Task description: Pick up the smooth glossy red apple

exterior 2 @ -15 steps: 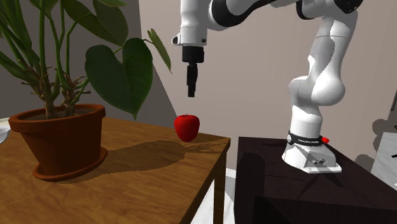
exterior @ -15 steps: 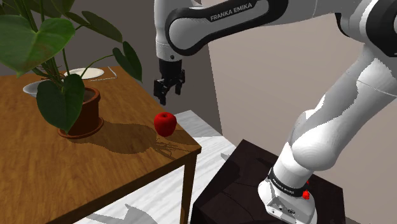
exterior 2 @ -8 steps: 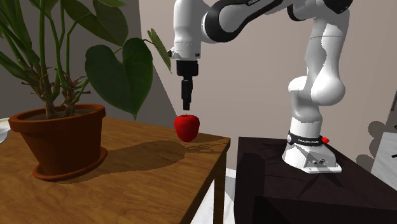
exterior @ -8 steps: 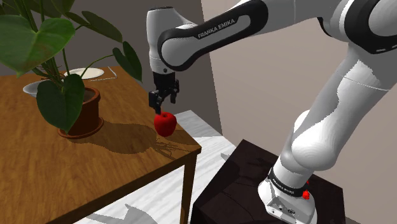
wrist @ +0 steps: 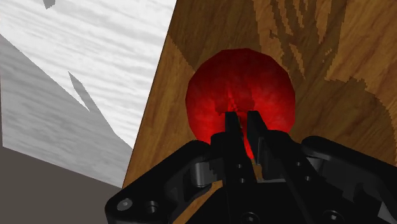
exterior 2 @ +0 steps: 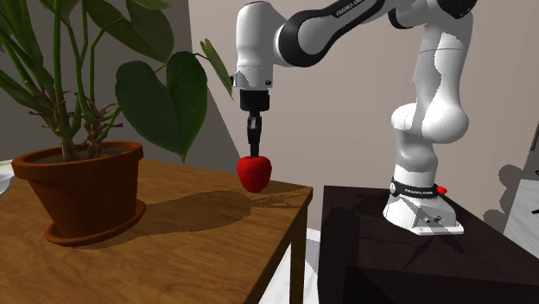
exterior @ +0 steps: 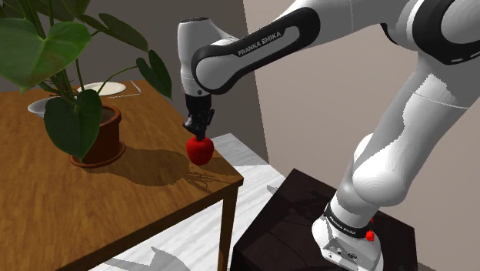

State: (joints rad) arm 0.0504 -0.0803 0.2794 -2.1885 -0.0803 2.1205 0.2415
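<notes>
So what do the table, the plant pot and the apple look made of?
The table looks wooden: brown, visible grain, matte. The plant pot is reddish-brown, terracotta-like, though plain shading leaves it open. The apple has deep red skin, dull here, no clear highlight.

You are seeing the white arm (exterior 2: 259, 43) reaching over from its dark stand (exterior 2: 389, 268) at this view's right. The gripper (exterior 2: 253, 152) is pointing straight down, its tip meeting the top of the red apple (exterior 2: 254, 174). The apple is sitting near the wooden surface's (exterior 2: 199, 237) corner, while a potted plant (exterior 2: 82, 190) is standing well apart at the left.
</notes>
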